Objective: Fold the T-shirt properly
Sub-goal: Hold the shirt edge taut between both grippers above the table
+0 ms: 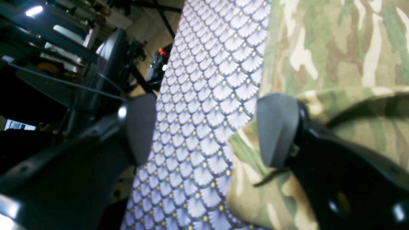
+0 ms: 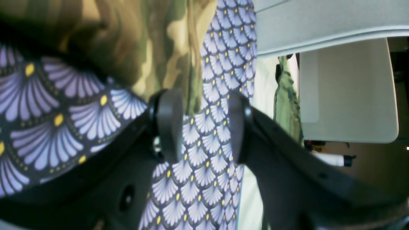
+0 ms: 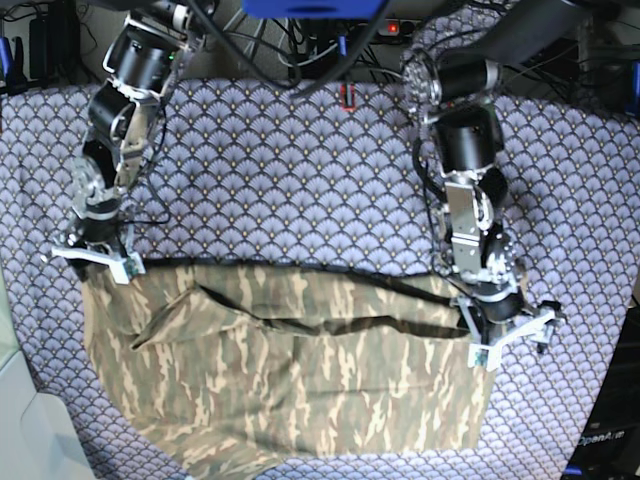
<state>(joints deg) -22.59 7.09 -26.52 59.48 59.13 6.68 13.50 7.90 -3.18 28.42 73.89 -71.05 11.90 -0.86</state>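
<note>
Left wrist: the left gripper (image 1: 206, 131) gapes wide, T-shirt (image 1: 338, 57) edge by one finger.
Right wrist: right gripper (image 2: 204, 124) parted, shirt edge just beyond.
Base: shirt spread on the tablecloth (image 3: 300, 170).

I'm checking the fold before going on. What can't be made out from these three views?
- T-shirt: bottom hem cut off by the base view's lower edge.
- Sleeves and collar: lost in folds.
- Left gripper: open, shirt edge blurred.
</note>
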